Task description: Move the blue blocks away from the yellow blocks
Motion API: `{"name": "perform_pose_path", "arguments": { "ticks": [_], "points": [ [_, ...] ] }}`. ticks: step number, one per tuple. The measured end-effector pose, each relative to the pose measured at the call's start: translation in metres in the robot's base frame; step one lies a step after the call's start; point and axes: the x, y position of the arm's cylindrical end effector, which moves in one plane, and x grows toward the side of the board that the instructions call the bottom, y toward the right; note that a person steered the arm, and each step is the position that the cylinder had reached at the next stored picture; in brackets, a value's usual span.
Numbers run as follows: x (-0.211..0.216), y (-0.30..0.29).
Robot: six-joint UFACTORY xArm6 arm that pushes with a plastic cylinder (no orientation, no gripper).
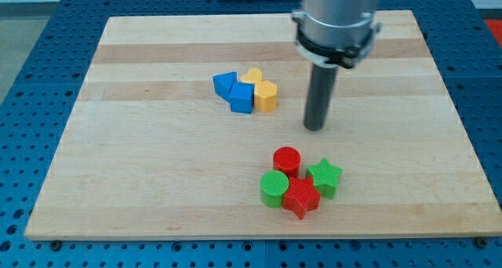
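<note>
Two blue blocks touching yellow blocks; my tip right of cluster, apart, holding nothing.

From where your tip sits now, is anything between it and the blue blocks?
Yes. My tip is to the view's right of the cluster, and the two yellow blocks sit on that side, touching the blue blocks. A straight push left would hit yellow first.
</note>
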Motion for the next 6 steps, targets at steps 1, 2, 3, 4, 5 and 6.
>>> {"name": "perform_pose_path", "arguments": {
  "ticks": [1, 2, 3, 4, 5, 6],
  "points": [
    [-0.015, -0.052],
    [-0.031, -0.081],
    [-0.054, -0.105],
    [-0.082, -0.132],
    [-0.11, -0.162],
    [-0.133, -0.188]
  ]
}}
